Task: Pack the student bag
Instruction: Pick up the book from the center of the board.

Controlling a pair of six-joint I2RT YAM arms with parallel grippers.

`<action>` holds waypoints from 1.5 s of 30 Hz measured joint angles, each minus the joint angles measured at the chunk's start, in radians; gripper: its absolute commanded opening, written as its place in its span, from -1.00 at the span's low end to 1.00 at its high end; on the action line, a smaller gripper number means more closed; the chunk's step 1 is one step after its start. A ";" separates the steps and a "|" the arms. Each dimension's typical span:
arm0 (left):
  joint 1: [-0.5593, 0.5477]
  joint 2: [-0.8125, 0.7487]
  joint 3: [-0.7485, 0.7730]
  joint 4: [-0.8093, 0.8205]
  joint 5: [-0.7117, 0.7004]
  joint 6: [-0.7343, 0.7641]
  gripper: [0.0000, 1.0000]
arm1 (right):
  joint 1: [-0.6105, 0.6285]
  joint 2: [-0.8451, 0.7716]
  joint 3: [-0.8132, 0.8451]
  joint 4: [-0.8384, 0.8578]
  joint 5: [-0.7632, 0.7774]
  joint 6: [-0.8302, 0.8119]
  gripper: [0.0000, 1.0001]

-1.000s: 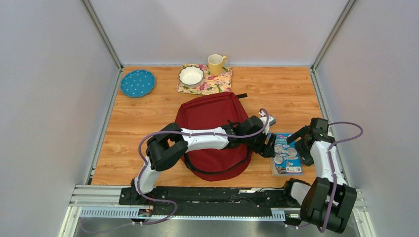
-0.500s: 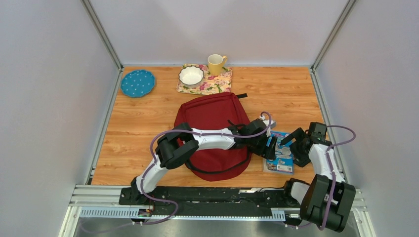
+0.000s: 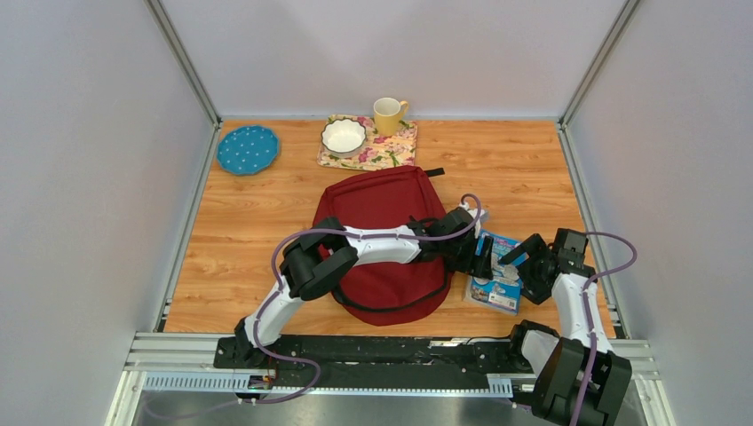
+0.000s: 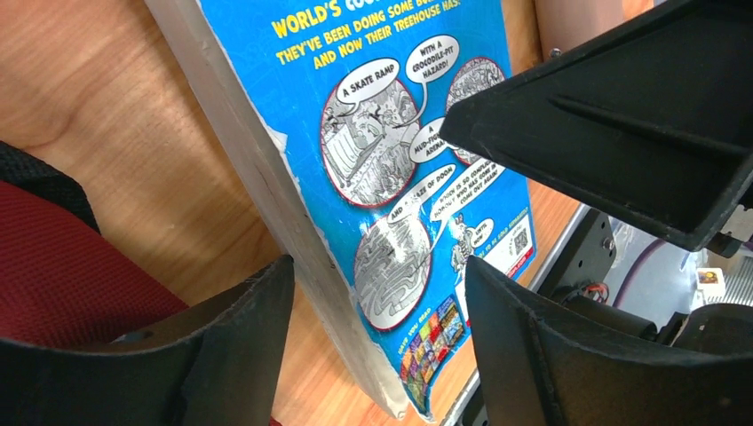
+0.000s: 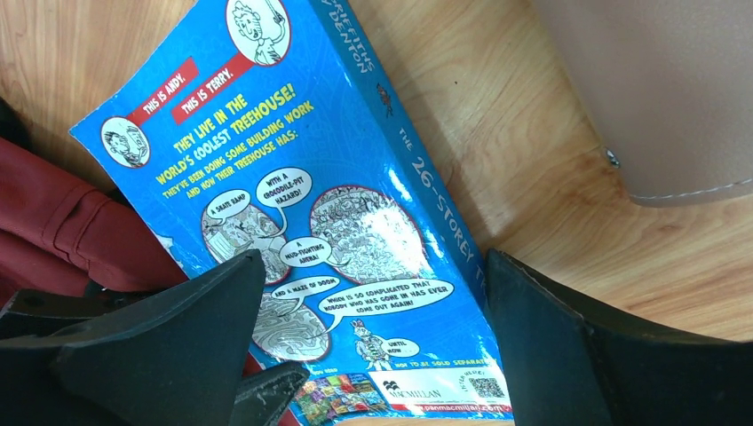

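As left hand point(image 4: 380, 271) and right hand point(image 5: 373, 266) gape, the soft dark-red student bag point(image 3: 377, 209) lies flat.

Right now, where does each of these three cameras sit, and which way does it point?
Top external: fixed high behind the arms, looking down on the table, the student bag and both whole arms, with left gripper and right gripper beside the book.
Left wrist: on the left wrist, looking past its own fingers at the book's cover, close up.
Right wrist: on the right wrist, looking down between its own fingers at that cover.
Shared: both wrist views show the book and a red edge of the student bag.
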 measured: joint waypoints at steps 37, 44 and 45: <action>0.019 -0.102 -0.095 0.097 -0.002 -0.005 -0.15 | -0.009 -0.014 -0.026 0.052 -0.063 -0.015 0.87; 0.017 -0.101 -0.066 0.093 0.034 -0.009 -0.12 | -0.009 -0.019 -0.031 0.061 -0.076 -0.014 0.87; 0.017 -0.098 -0.058 0.085 0.037 -0.009 -0.10 | -0.009 -0.020 -0.031 0.061 -0.077 -0.014 0.87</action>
